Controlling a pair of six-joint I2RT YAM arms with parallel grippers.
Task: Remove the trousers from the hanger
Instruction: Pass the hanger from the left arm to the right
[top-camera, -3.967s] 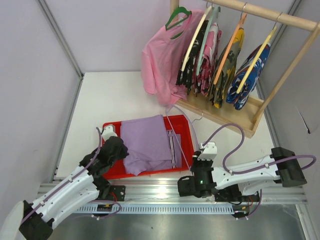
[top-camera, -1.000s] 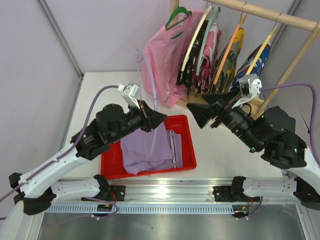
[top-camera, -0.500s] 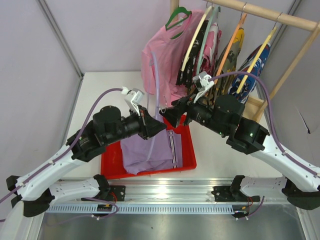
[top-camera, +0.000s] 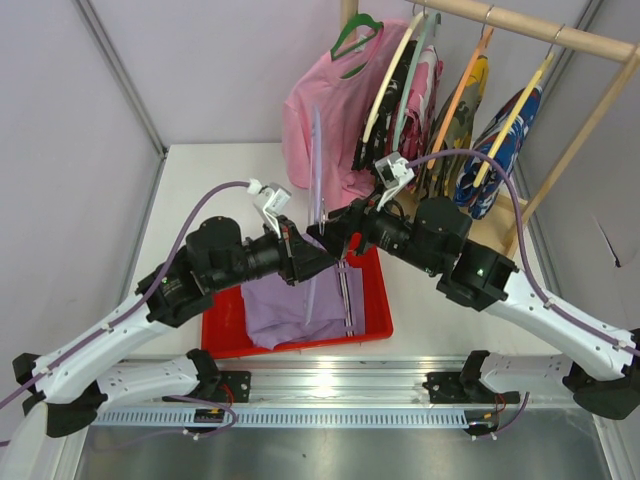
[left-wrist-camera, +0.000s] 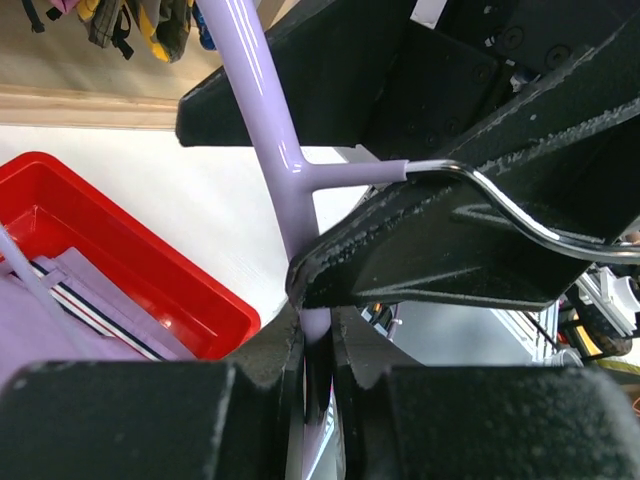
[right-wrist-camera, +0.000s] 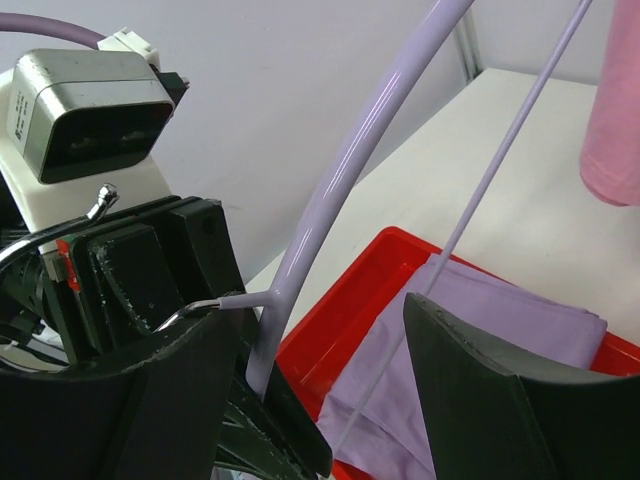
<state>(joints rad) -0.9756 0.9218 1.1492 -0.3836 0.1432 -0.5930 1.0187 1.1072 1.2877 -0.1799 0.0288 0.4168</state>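
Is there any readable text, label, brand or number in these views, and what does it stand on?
None can be read.
No word or number shows on the lavender hanger, the lavender trousers, the red tray or the clothes on the rack, which carry only patterns.
Faint marks on the edge of the grey camera housing are too small to read.

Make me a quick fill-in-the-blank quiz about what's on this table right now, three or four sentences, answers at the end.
The left tool is shut on a lavender ____.
The right tool, close beside it, stands ____.
The lavender trousers rest in a ____ tray.
The shirt hanging on the rack is ____.
Missing words: hanger, open, red, pink.
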